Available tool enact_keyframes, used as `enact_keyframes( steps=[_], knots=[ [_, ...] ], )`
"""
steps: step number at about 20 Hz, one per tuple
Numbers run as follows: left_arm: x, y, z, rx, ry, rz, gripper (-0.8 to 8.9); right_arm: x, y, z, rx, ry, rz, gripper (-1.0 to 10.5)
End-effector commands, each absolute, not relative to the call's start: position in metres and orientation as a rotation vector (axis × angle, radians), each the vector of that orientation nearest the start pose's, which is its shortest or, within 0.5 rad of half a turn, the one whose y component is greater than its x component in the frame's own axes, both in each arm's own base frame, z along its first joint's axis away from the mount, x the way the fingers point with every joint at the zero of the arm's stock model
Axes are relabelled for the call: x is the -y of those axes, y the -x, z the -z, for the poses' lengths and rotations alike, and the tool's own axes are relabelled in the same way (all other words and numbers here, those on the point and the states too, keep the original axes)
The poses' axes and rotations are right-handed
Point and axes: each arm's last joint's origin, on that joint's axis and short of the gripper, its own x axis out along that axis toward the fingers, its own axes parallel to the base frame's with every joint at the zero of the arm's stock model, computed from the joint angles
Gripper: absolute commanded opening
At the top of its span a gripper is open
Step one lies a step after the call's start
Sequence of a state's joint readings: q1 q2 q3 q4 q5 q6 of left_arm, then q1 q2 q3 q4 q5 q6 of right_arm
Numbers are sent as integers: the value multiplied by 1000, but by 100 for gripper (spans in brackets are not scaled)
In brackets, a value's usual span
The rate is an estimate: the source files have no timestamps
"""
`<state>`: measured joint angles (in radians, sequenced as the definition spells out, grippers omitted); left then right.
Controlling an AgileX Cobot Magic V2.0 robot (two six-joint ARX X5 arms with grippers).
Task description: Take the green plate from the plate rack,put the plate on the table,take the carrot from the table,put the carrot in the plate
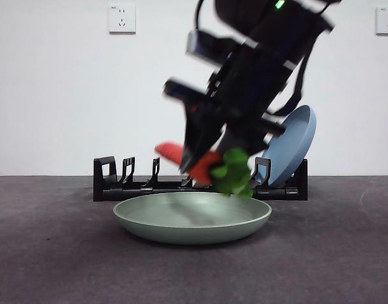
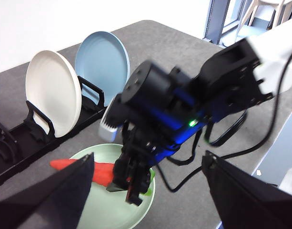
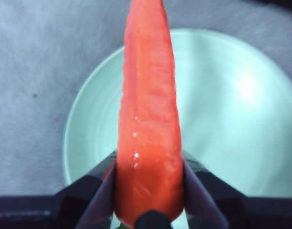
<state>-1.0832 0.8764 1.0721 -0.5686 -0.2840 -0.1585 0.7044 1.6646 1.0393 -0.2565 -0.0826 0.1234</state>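
Carrot sits clamped in your right gripper, hanging above the green plate lying mid-table before the plate rack. Release high and it may bounce out. Your left gripper waits, jaws wide.

Even bright light; arm motion-blurred; carrot closeup soft, maybe overexposed.

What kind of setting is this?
Probably a lab or office test bench, not a kitchen: bare white wall with sockets, a plain grey table, and toy props, a carrot and a rack of plates.
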Motion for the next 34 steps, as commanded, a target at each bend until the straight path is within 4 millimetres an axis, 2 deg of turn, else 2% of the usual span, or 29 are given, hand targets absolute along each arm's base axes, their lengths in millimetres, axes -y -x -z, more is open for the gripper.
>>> enact_keyframes(
  steps=[1,4,9,11,14,15,18,20,23,26,32,34],
  knots=[
    [145,-85,-377,-365,-93,763,381,-226,-263,-178,-931,178,-628,-17],
    [145,-85,-376,-370,-97,762,381,-229,-267,-162,-959,189,-621,-17],
    [145,-85,-376,-371,-97,762,381,-230,-267,-151,-1001,204,-618,-14],
    [145,-85,-375,-381,-105,761,381,-230,-267,-150,-1004,205,-617,124],
    [144,-85,-373,-396,-117,758,381,-230,-267,-150,-1006,203,-621,518],
    [144,-85,-373,-399,-120,757,381,-230,-267,-150,-1006,202,-623,571],
    [144,-85,-372,-404,-124,756,381,-230,-266,-157,-988,196,-627,567],
    [144,-85,-372,-404,-124,756,381,-227,-263,-172,-954,183,-634,567],
    [144,-85,-372,-404,-125,756,381,-216,-250,-209,-909,167,-643,567],
    [144,-85,-372,-403,-127,757,380,-192,-221,-250,-917,168,-646,566],
    [143,-84,-370,-425,-147,756,377,-153,-173,-292,-971,161,-707,562],
    [141,-83,-367,-452,-169,753,377,-134,-151,-306,-983,163,-713,562]
  ],
)
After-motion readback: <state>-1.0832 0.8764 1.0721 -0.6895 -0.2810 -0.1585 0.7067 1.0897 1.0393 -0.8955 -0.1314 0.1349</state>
